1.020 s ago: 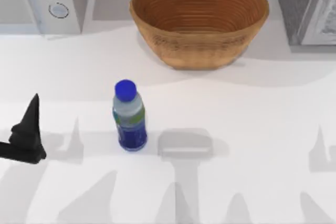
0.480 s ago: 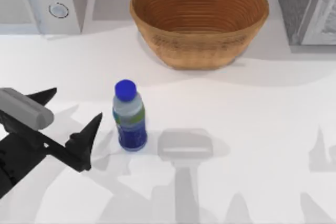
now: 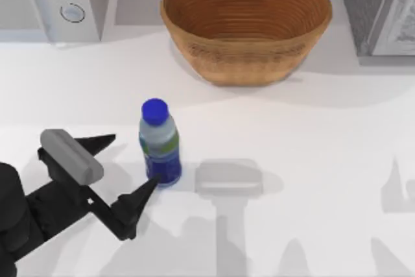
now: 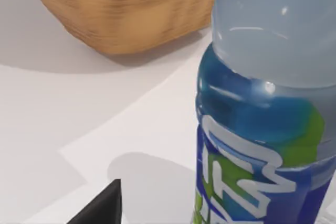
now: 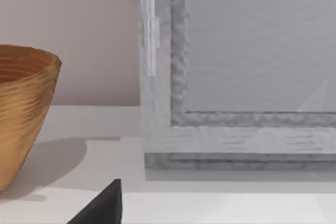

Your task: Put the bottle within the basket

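A bottle [image 3: 159, 144] stands upright on the white table [image 3: 311, 160], left of centre and well short of the basket [image 3: 246, 24], which sits at the table's far edge. The left gripper [image 3: 124, 163] reaches in from the table's left with its fingers spread wide, one tip just beside the bottle's base, the other farther back; it holds nothing. The left wrist view shows the bottle [image 4: 268, 108] close up with the basket [image 4: 121, 9] behind. The step appears to be the approach for a grasp. Next, the fingers likely need to straddle the bottle and close. The right arm is parked; its fingers' state cannot be told.
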Controlling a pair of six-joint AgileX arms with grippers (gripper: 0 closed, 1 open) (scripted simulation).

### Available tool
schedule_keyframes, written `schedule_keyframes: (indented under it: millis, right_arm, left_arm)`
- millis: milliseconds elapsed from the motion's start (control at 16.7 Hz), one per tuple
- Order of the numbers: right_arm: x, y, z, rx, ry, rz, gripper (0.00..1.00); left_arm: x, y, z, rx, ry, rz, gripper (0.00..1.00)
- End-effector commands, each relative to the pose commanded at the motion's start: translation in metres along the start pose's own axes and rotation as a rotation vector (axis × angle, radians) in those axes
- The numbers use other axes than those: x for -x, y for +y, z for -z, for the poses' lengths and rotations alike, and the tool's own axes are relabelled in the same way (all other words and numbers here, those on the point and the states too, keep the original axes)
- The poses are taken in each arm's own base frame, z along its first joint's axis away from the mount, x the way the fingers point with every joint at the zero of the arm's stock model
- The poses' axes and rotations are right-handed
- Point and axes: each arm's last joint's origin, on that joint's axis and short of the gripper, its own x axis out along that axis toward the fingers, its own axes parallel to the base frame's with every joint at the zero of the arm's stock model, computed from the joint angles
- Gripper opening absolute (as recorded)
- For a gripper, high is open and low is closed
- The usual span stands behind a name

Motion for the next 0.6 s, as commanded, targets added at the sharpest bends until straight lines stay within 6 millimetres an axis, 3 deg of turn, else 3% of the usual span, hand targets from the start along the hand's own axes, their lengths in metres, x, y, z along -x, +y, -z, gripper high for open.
schedule_keyframes:
  millis: [420,600]
  right_arm:
    - [0.0,0.0,0.0,0.0,0.0,0.0,1.0]
    - [0.0,0.0,0.0,0.0,0.0,0.0,1.0]
  left_arm:
    - [-0.001,0.0,0.002,0.0,0.004,0.006,1.0]
    - [-0.017,0.001,0.001,-0.003,0.0,0.011,1.0]
